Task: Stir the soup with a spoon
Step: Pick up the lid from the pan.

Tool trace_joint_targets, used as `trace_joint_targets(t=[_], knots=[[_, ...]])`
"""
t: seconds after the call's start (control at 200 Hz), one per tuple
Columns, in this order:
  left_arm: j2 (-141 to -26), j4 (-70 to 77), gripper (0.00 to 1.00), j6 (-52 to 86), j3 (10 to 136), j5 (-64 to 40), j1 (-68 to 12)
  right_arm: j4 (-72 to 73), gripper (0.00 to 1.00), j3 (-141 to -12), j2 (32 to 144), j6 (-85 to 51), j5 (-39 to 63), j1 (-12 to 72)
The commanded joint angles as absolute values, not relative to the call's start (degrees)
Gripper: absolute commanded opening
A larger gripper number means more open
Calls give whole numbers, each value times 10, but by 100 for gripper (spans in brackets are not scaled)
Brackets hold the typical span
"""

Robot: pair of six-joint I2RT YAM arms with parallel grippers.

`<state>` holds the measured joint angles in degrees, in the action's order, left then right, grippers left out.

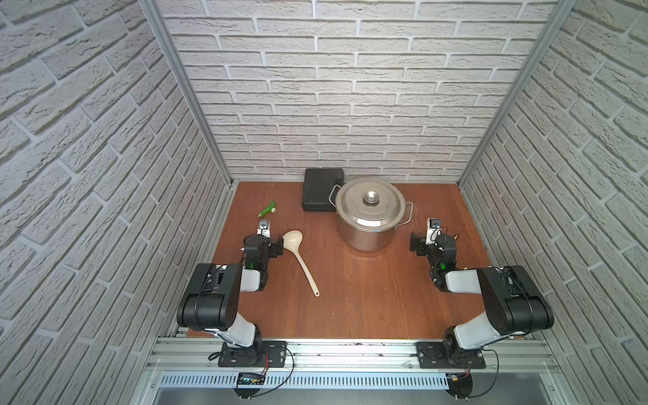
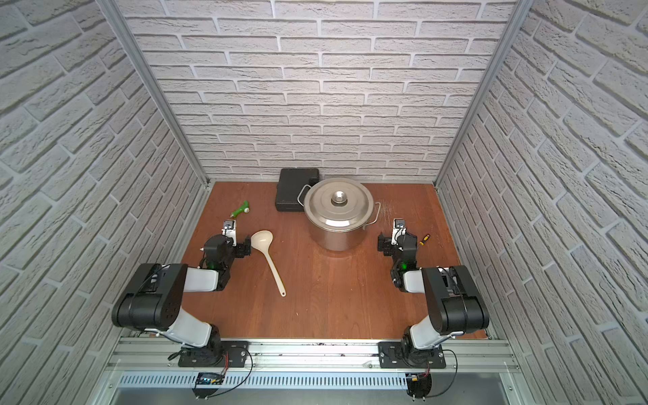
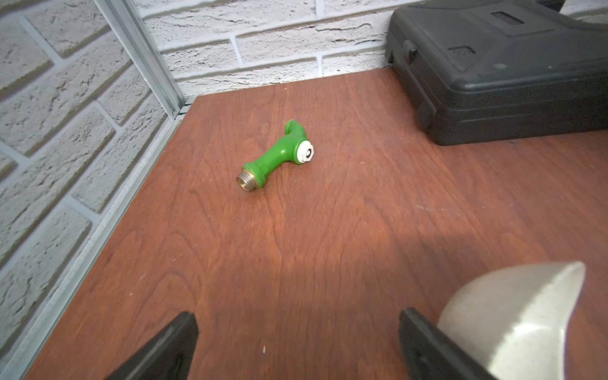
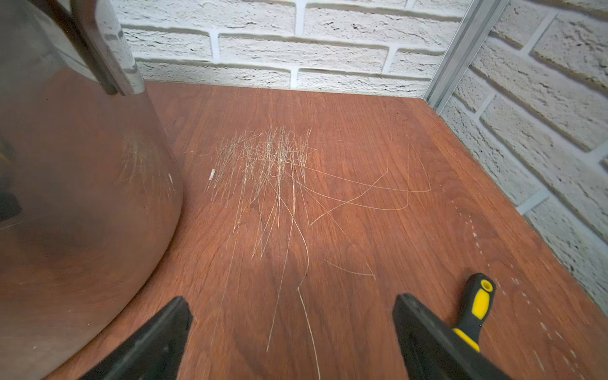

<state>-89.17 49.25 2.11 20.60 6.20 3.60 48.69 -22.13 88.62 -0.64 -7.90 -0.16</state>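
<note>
Since the lid (image 1: 370,203) covers the pot (image 1: 366,235) at the table's (image 1: 368,298) back, I'm at the start. The left gripper (image 3: 297,342) and right gripper (image 4: 289,339) gape empty, and the ladle (image 1: 301,257) lies flat beside the left one. Next, I'd reach for the green fitting and the screwdriver.

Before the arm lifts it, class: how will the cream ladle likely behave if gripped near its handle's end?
Probably light and stiff: the ladle looks like one-piece plastic. Held there, it may sag bowl-down, since the deep bowl sits far along the slim handle. That narrow handle might also twist.
</note>
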Motion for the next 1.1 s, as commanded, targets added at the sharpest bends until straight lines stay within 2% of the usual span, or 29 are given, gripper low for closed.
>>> trace_joint_targets(t=[0.0, 0.49, 0.635, 0.72, 0.82, 0.89, 1.0, 1.095], knots=[[-890, 508, 98, 13, 221, 57, 37, 518, 99, -215, 876, -11, -86, -4], [-887, 513, 98, 14, 217, 68, 36, 525, 99, -214, 868, -10, -83, -4], [-824, 443, 98, 31, 228, 136, 29, 313, 99, -265, 768, -59, -144, -4], [-766, 322, 98, 42, 264, 177, 17, 132, 99, -329, 735, -137, -200, -4], [-712, 162, 98, 84, 329, 206, 13, -72, 99, -429, 731, -173, -211, -5], [-688, 83, 99, 117, 371, 223, 13, -102, 99, -451, 719, -193, -216, -6], [-672, -26, 98, 195, 436, 217, 19, -174, 99, -481, 691, -330, -256, -16], [-674, -98, 98, 248, 487, 179, 19, -195, 100, -525, 687, -331, -158, -35]])
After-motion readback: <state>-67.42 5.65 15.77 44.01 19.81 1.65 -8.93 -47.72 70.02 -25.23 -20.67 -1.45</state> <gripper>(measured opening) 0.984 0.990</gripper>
